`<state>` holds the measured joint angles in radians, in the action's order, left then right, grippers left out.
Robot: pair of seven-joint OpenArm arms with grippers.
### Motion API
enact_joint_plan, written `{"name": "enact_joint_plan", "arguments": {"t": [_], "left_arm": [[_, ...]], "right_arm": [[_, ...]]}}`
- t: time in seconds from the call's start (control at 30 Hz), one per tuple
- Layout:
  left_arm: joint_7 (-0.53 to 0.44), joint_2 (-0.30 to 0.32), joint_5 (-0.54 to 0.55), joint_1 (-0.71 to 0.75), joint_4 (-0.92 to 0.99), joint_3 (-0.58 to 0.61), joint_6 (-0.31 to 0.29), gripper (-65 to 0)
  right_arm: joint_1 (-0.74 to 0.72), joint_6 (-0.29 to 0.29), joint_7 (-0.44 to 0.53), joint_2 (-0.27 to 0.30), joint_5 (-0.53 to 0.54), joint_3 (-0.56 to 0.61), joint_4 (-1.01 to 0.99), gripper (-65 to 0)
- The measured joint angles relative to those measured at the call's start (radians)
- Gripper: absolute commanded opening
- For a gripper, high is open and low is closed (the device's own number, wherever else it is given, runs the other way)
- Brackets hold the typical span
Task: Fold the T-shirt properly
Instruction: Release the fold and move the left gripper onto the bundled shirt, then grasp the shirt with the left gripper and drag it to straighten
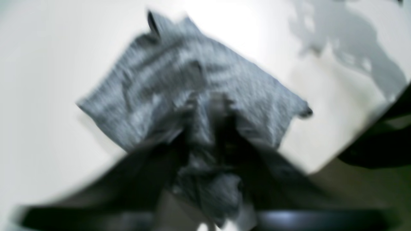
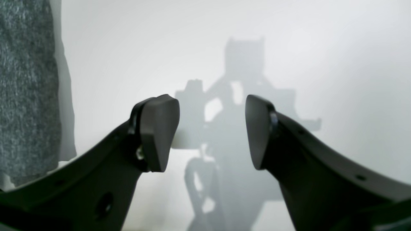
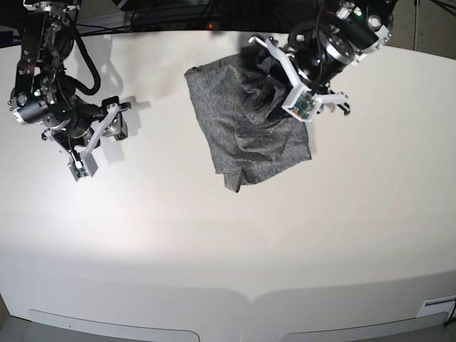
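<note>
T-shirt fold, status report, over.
Right tool open, empty, off the cloth. Left tool above the T-shirt, grip unclear. T-shirt bunched, roughly folded. Nothing in the way.

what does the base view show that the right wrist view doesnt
Only the base view shows the whole crumpled T-shirt on the table, and the left gripper above the cloth.

Only the right wrist view shows the right gripper close up, wide open and empty, with its shadow on the table.

Both show the white table and some of the grey shirt; the wrist view catches only its edge.

No text, label or number can be read anywhere.
</note>
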<state>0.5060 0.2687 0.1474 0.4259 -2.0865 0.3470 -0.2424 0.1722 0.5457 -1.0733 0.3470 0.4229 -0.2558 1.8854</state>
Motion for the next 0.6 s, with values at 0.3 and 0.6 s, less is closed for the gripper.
{"name": "enact_joint_plan", "arguments": {"t": [0.3,0.6], "left_arm": [[0.027,-0.019,-0.009,-0.083,0.202,0.002,0.0,-40.7],[0.054,-0.017,0.102,-0.085,0.201,0.002,-0.079,-40.8]], "right_arm": [[0.0,0.001,-0.016,0.0,-0.002,0.0,0.0,-28.5],[0.0,0.001,-0.01,0.0,-0.002,0.0,0.0,-28.5]]}}
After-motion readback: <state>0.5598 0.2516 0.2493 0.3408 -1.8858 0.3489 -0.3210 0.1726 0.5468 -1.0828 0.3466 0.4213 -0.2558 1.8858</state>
